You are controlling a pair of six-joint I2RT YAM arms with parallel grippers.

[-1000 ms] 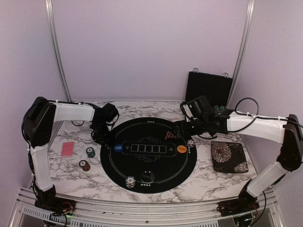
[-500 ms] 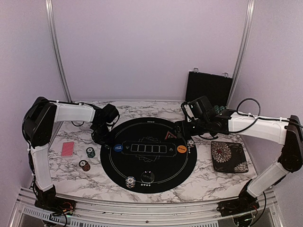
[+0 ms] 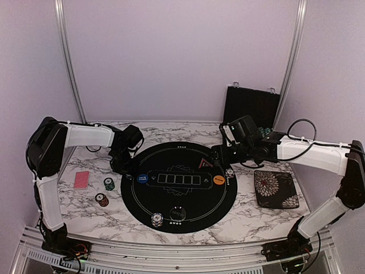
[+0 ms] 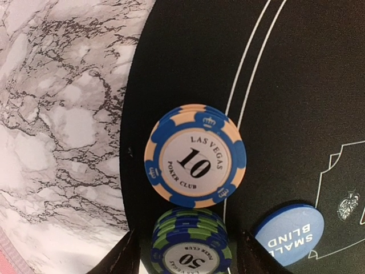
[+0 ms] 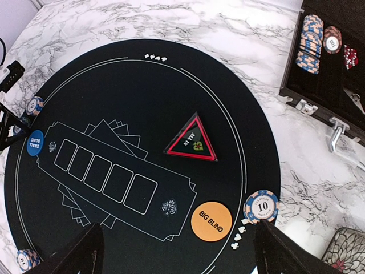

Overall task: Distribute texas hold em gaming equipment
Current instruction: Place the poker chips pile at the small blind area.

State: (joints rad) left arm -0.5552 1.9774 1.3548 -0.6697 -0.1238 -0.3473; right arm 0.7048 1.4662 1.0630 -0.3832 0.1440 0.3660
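Note:
In the left wrist view my left gripper (image 4: pixel 188 260) is open around a green-and-blue "50" chip stack (image 4: pixel 191 242) on the mat's left edge, with small gaps on both sides. A blue-and-peach "10" chip (image 4: pixel 195 155) lies just beyond it, and the blue SMALL BLIND button (image 4: pixel 288 234) is to the right. My right gripper (image 5: pixel 182 257) is wide open and empty above the mat, over the orange BIG BLIND button (image 5: pixel 211 221) and another "10" chip (image 5: pixel 261 206). In the top view a red-backed card (image 3: pixel 81 179), a green stack (image 3: pixel 109 183) and a red stack (image 3: pixel 102 200) lie left of the mat.
The round black mat (image 3: pixel 177 194) holds a red-edged ALL IN triangle (image 3: pixel 205 163), a black button (image 3: pixel 178 213) and a chip stack (image 3: pixel 157 219) at its front. The open black chip case (image 3: pixel 251 108) stands at the back right. The floral pad (image 3: pixel 275 188) lies right of the mat.
My right arm has drifted slightly to the right and back. The left arm and the chips have not visibly moved.

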